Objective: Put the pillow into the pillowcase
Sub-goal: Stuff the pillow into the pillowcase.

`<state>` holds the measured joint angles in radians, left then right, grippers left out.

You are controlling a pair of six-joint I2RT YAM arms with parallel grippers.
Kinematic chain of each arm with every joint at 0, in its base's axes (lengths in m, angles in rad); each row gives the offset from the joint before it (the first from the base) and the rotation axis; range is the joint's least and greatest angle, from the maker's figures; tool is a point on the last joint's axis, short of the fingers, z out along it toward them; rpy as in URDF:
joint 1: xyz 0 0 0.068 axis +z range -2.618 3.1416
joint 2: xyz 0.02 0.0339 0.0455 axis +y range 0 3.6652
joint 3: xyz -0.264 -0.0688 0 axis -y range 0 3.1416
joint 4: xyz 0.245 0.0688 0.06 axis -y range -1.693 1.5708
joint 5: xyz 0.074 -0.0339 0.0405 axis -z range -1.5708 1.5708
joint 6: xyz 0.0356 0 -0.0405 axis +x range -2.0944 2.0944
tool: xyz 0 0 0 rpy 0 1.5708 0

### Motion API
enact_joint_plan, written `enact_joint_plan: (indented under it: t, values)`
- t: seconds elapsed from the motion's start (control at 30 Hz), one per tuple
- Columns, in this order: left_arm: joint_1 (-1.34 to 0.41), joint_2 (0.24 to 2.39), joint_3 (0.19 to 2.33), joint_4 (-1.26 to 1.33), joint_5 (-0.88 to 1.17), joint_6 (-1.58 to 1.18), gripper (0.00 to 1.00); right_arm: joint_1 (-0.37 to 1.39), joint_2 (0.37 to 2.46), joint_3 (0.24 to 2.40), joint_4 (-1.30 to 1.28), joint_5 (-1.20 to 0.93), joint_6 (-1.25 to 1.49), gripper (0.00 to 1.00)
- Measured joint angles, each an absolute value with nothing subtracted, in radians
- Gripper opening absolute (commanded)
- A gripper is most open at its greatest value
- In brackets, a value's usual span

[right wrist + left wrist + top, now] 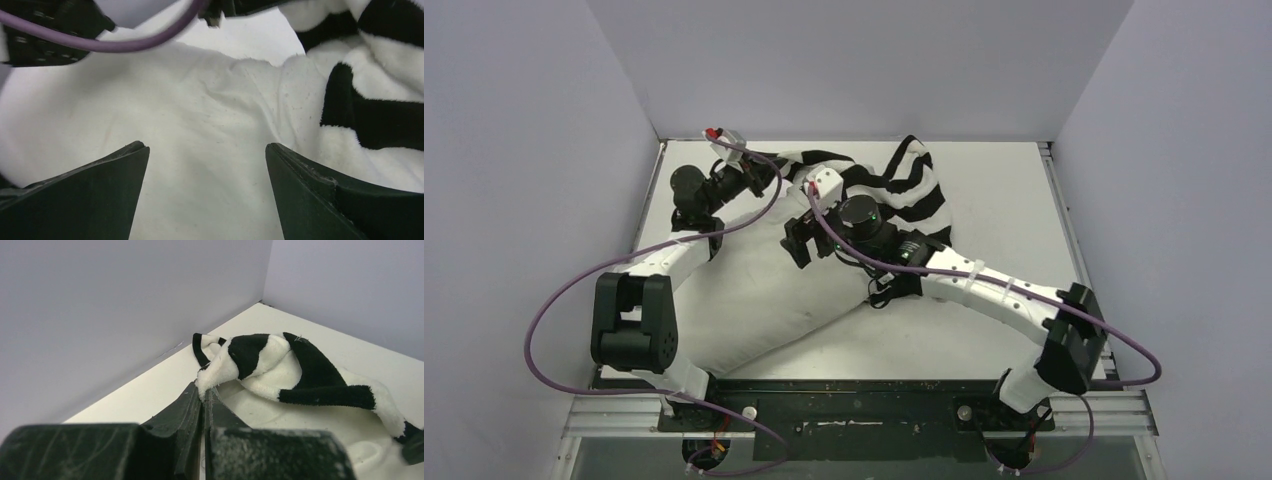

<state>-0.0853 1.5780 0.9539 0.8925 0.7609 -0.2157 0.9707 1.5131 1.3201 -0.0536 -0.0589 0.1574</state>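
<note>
Risk: left gripper (202, 401) pinches only the pillowcase (280, 365) hem near the back-left corner, so a tug may slip it. Right gripper (207, 150) gapes wide, empty, over the pillow (190, 115), which lies on the table's left half, mostly uncovered.

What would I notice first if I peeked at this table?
The big white pillow lies on the left half of the table, with the stripy pillowcase bunched at its far end. The left gripper pinches the pillowcase's edge at the far left, and the right gripper hangs open above the pillow.

Pincer (207, 148) (spread wide) over pillow (190, 100).
</note>
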Motion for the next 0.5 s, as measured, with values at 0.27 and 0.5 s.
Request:
enact_joint_plan:
  t: [0.27, 0.5]
  values:
    - [-0.069, 1.578, 0.963, 0.851, 0.742, -0.286, 0.0, 0.952, 1.708, 1.32, -0.062, 0.15, 0.287, 0.16]
    - [-0.037, 1.578, 0.972, 0.723, 0.69, -0.335, 0.0, 0.793, 1.713, 1.32, -0.031, 0.168, 0.366, 0.0]
